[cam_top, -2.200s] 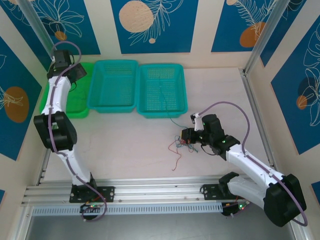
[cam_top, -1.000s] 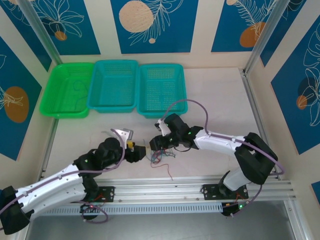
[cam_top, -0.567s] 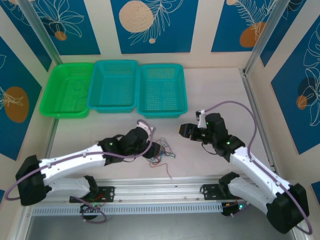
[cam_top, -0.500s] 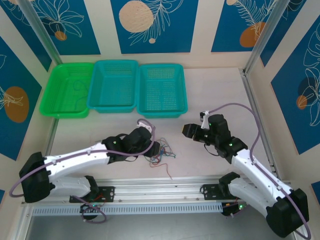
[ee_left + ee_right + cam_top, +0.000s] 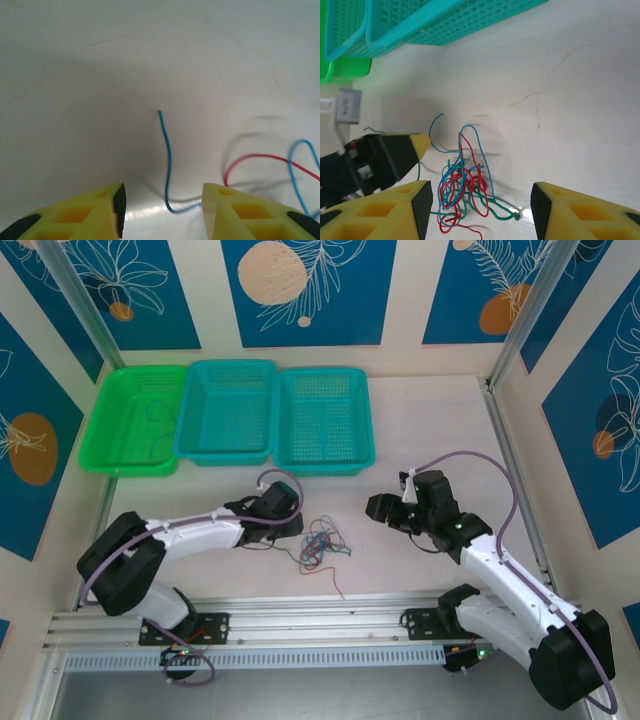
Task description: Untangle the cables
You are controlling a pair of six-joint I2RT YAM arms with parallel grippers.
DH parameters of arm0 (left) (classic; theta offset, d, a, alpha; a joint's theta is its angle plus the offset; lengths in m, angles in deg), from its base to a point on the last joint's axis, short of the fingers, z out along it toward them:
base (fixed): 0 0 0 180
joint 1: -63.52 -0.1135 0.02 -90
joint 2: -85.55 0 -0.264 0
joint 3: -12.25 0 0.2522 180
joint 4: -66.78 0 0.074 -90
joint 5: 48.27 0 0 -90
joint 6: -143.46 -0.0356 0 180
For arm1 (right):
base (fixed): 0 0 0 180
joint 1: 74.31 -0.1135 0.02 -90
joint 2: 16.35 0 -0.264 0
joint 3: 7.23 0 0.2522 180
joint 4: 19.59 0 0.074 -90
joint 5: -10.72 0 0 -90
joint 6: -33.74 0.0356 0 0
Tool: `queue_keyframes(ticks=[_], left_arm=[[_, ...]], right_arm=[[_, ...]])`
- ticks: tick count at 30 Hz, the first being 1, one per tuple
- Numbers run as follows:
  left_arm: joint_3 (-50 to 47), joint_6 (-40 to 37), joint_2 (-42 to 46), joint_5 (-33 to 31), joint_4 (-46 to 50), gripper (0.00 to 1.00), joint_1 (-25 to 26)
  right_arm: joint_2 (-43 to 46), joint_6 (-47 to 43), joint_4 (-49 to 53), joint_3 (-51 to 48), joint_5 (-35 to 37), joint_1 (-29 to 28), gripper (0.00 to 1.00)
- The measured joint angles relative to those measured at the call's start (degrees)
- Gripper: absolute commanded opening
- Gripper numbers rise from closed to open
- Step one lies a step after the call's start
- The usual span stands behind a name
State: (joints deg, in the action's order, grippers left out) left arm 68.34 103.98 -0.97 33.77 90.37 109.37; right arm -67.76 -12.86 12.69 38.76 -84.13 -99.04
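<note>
Lying in a loose knot on the pale counter point(image 5: 430, 430), the cables point(image 5: 320, 540) are a handful of hair-thin blue, red and dark green wires, looped over one another, with a few loose ends trailing out from the knot toward the near edge. The left gripper point(image 5: 288, 524) sits low, just to the left of that knot, its jaws partly open with nothing between them. In its own wrist view, the left gripper point(image 5: 162, 200) faces a single blue wire end point(image 5: 166, 160) that curls on the counter in the gap ahead of the yellow fingertips point(image 5: 112, 202), and a red loop point(image 5: 250, 160) and another blue loop lie off to the right. The right gripper point(image 5: 376, 508) hangs to the right of the knot, a little apart from it, jaws likewise partly open and holding nothing. From the right wrist, the right gripper point(image 5: 479, 197) looks across the knot point(image 5: 462, 187), which lies on the counter between its yellow fingertips point(image 5: 420, 195), with the left gripper's yellow tip point(image 5: 420, 142) just left of the wires. Well beyond the knot, along the far wall, a green basket point(image 5: 135, 420) and two teal baskets point(image 5: 228, 412) point(image 5: 325, 420) stand side by side, touching.
</note>
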Motion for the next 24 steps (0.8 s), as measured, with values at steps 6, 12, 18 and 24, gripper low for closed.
queue_keyframes(ticks=[6, 12, 18, 24], left_arm=[[-1.20, -0.04, -4.13, 1.07, -6.40, 0.15, -0.63], [-1.84, 0.13, -3.80, 2.89, -8.57, 0.00, -0.72], [-2.32, -0.04, 7.93, 2.97, -5.79, 0.00, -1.18], [-1.16, -1.92, 25.22, 1.05, 1.36, 0.00, -3.85]], right_arm=[[-4.07, -3.63, -1.29, 0.63, -1.42, -5.62, 0.60], [-16.96, -6.01, -1.51, 5.70, 4.02, -20.11, 0.65], [-34.73, -5.14, 1.14, 16.68, 17.73, -30.47, 0.62], [-42.80, -2.03, 6.19, 19.98, 28.37, -28.48, 0.47]])
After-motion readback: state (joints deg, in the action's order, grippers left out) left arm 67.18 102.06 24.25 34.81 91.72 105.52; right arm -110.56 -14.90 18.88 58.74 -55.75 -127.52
